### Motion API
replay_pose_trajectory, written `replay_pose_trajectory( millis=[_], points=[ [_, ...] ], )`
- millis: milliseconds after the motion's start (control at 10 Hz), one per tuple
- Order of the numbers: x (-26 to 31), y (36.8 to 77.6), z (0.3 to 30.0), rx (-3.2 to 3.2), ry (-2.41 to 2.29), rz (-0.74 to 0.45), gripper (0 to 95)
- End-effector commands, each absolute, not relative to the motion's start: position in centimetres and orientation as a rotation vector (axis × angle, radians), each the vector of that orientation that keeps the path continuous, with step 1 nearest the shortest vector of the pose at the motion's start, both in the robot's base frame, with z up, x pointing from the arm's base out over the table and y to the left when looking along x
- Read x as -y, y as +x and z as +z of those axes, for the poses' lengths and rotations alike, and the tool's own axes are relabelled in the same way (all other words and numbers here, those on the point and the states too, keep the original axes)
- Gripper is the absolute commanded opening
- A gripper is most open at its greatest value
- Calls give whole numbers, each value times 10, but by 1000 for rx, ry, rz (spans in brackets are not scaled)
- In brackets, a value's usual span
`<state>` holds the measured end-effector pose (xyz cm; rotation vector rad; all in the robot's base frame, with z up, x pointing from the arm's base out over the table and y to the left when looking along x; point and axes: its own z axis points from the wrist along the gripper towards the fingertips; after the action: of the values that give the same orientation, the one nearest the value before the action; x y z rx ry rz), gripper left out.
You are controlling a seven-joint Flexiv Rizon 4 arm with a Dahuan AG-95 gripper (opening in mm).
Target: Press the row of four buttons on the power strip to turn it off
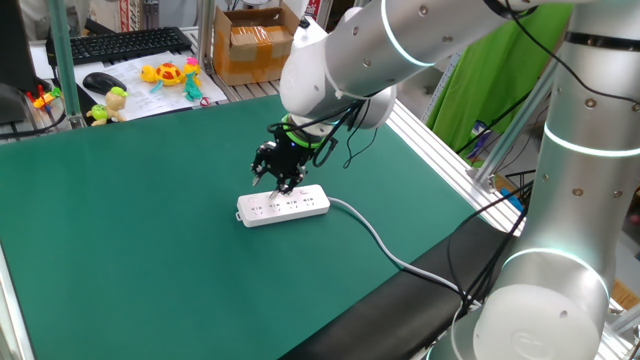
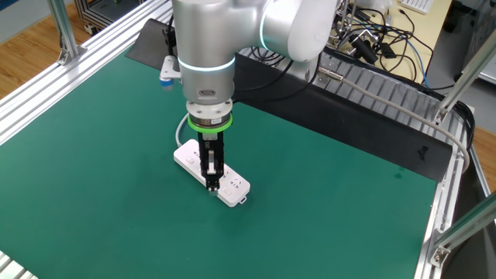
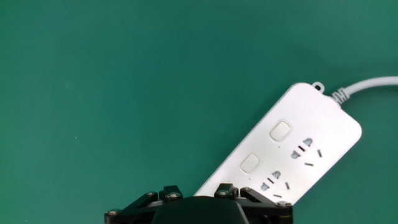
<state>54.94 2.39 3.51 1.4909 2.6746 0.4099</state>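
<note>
1. Lying on the green desk (image 1: 120, 230), the power strip (image 1: 283, 205) is white, and no writing on it can be read.
2. Two of the row of four buttons (image 3: 281, 131) show in the hand view.
3. The fingers (image 2: 211, 183) are partly open, tips down just above the strip's top.

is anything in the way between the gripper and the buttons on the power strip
Nothing visible. The gripper, partly open, is just over the power strip; only bare green mat surrounds it, and two of the buttons show unobstructed in the hand view.
</note>
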Motion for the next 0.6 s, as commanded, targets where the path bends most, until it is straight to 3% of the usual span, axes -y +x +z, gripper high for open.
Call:
replay_pose_trajectory(
  millis=[100, 600],
  points=[
    [-27, 549, 35, -2671, 1488, 394, 380],
    [-27, 551, 31, -2673, 1481, 391, 380]
  ],
)
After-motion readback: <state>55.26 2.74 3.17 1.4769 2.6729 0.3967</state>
